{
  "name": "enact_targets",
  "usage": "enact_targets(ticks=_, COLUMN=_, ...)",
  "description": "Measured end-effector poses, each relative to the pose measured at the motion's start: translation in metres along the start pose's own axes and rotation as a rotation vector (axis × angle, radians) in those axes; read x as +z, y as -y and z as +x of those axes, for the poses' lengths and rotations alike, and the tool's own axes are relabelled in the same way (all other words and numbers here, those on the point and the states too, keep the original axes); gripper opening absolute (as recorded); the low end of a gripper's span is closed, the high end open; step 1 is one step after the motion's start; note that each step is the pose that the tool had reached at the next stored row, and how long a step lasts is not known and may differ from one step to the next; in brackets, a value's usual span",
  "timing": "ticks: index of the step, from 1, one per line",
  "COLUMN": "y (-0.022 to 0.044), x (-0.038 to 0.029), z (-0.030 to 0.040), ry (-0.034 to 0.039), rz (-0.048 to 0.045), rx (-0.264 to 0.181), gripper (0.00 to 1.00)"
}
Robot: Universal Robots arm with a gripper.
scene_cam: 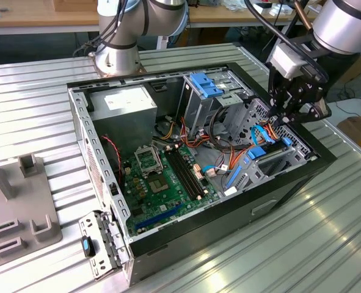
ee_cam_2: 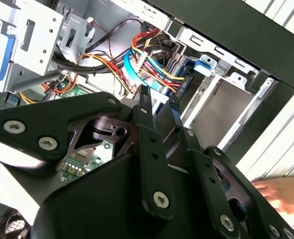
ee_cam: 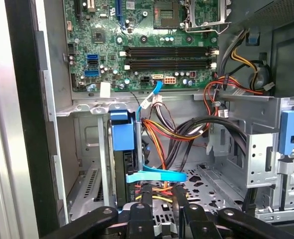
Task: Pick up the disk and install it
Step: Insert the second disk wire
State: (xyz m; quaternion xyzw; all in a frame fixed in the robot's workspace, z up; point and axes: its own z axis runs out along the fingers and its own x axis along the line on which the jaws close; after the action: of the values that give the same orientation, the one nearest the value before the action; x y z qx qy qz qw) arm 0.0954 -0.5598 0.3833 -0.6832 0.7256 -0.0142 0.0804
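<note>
exterior view, near to far: the ribbed metal tabletop (scene_cam: 302, 244) fills the lower frame, and an open computer case (scene_cam: 290, 183) lies on it with the green motherboard (scene_cam: 162, 183) at centre. at the case's right edge, mid-right of the frame, the disk (scene_cam: 267, 149) sits in the drive bay, its blue rails showing among orange and blue cables. just above it, in the upper right, the end effector (scene_cam: 284, 119) hangs with its fingers close together on nothing that can be made out; it looks part open and empty, judging from both wrist views. first wrist view shows the disk (ee_cam: 123, 149) standing in its bay at centre-left, blue tab outward. the install seems largely done; whether it is fully seated cannot be told.
</note>
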Motion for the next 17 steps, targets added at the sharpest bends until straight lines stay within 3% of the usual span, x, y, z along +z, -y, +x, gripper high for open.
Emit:
enact_targets(ticks=6, y=-0.0001, x=0.0002, z=-0.0020, ry=-0.0007, rz=-0.0006, rx=0.000, gripper=0.30)
enact_targets(ticks=8, y=0.0007, x=0.0005, z=-0.0021, ry=-0.0038, rz=-0.0416, rx=0.004, gripper=0.30)
enact_targets(ticks=9, y=0.0007, x=0.0005, z=-0.0022, ry=-0.0041, rz=-0.0469, rx=0.004, gripper=0.30)
enact_targets(ticks=17, y=0.0018, x=0.0008, z=-0.0034, ry=-0.0048, rz=-0.0504, rx=0.004, gripper=0.30)
